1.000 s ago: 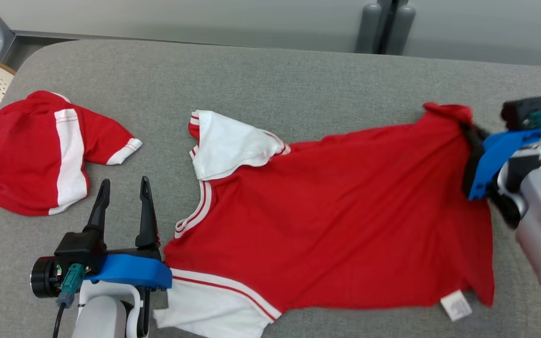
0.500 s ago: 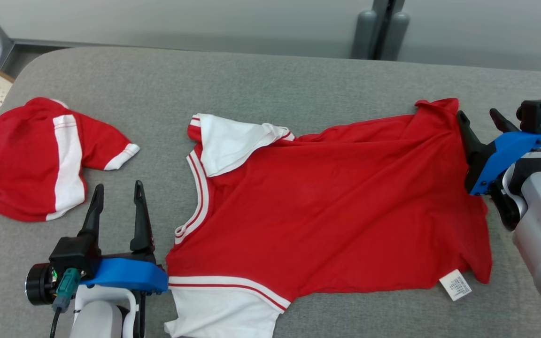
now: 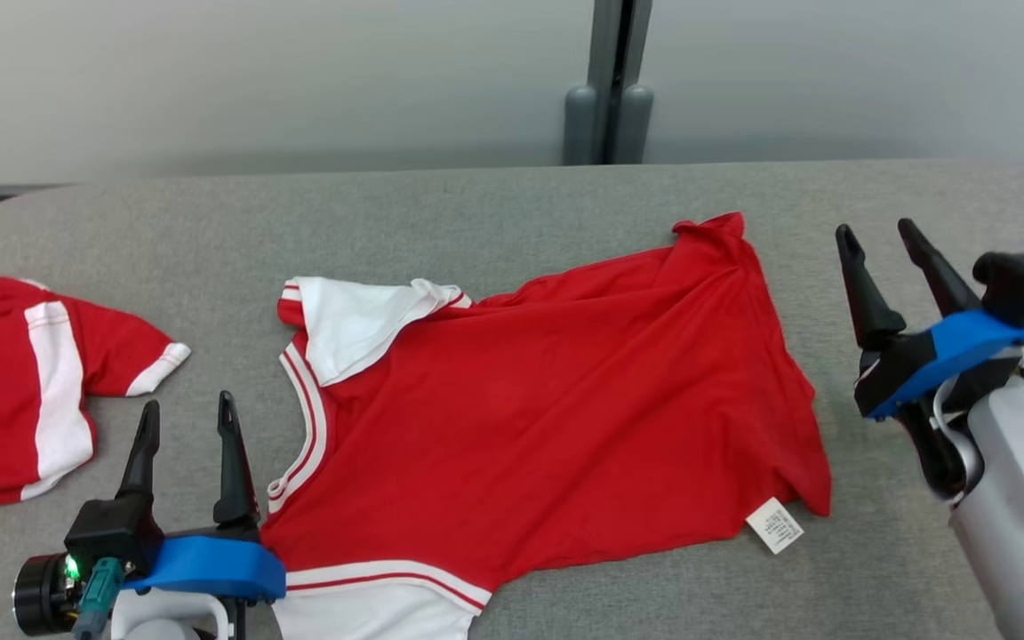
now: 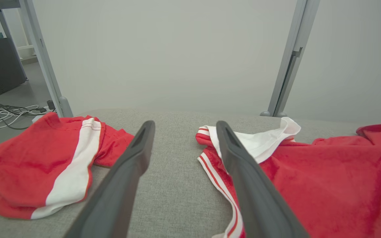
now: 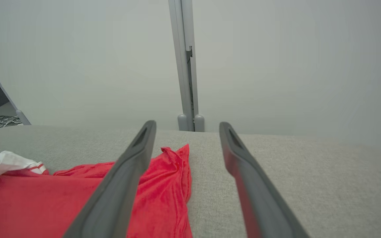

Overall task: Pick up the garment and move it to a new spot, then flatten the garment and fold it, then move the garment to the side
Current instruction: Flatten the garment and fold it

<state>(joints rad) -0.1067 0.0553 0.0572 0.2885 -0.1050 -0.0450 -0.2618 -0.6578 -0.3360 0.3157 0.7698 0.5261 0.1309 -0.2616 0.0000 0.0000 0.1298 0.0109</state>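
The red shirt [image 3: 548, 400] lies spread across the middle of the grey tabletop [image 3: 476, 213], with its collar toward the left edge and its hem toward the right. One white sleeve [image 3: 352, 324] is folded over on the far side, and a white tag [image 3: 775, 524] sticks out at the near hem corner. The left gripper [image 3: 188, 400] sits at the near left just beside the collar, and the right gripper [image 3: 876, 228] is near the right edge just off the hem; both have fingers spread wide and hold nothing. A second garment [image 3: 5, 391], red and white, lies bunched at the left edge, apart from the shirt.
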